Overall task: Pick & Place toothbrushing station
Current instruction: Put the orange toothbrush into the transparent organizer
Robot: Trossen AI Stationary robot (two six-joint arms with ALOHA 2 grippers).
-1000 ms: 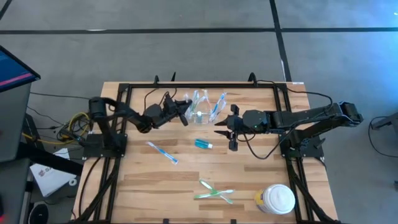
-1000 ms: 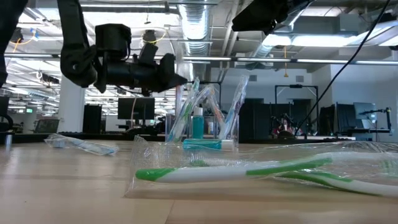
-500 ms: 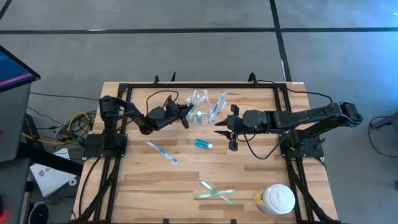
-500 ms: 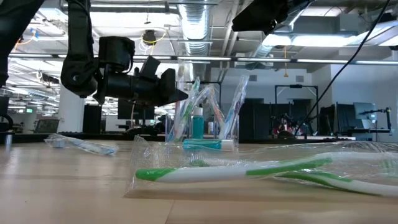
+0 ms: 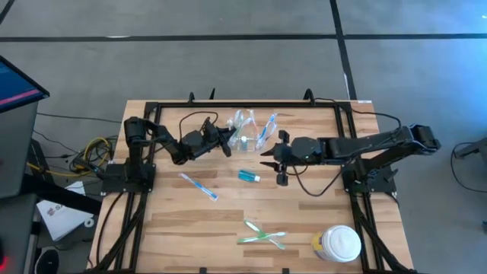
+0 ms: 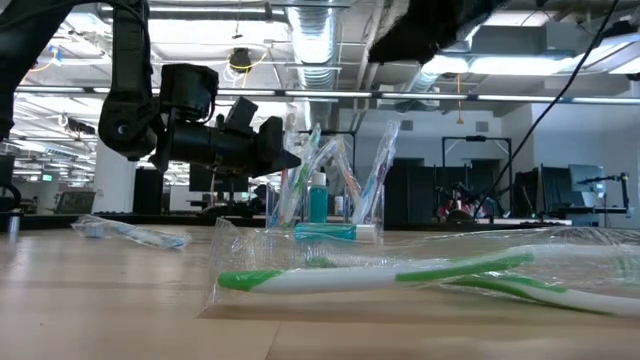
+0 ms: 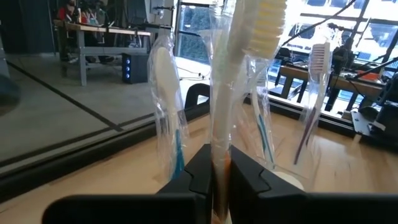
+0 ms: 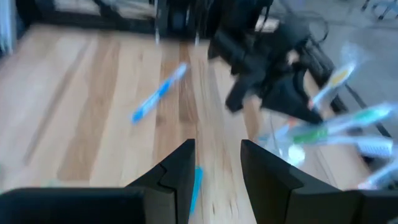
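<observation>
My left claw (image 7: 219, 174) pinches a wrapped whitish toothbrush (image 7: 233, 81), and my own fingers (image 7: 199, 177) hide its lower handle; its bristled head is cut off at the picture's edge. The clear holder (image 5: 245, 135) is too small from overhead for me to count what stands in it. Through my right claw (image 8: 214, 163) everything smears: the blue toothbrush (image 8: 158, 93) on the desk (image 8: 81, 93) is a streak, and the teal tube (image 8: 194, 183) hides partly behind my fingers.
</observation>
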